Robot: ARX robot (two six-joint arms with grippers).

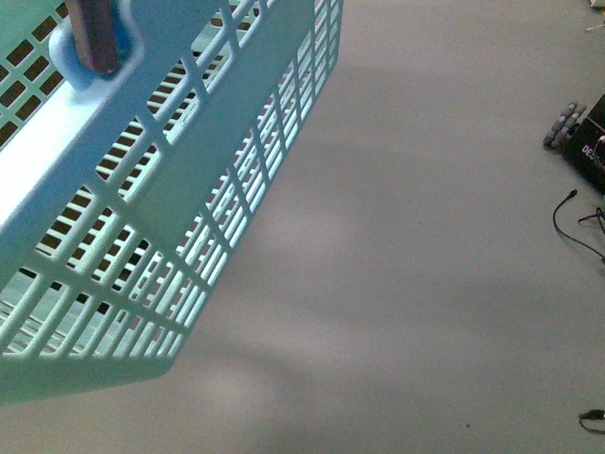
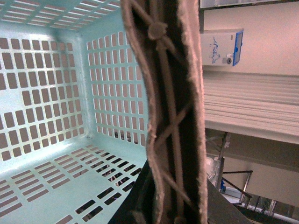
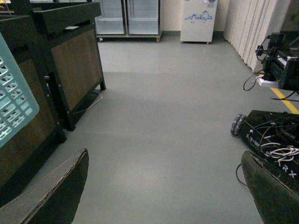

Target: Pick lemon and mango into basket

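Handle [image 2: 174, 116] – pinched btwn L fingers [image 2: 133, 207] | R fingers [image 3: 51, 196] spread | basket [image 1: 142, 218] tilted over grey floor [image 1: 425, 284]

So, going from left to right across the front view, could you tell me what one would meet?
the basket → bare grey floor → small grey wheels → black equipment at the edge

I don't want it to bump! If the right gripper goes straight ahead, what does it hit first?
Probably the bare grey floor; the open right gripper has nothing nearer ahead, though depth is unclear.
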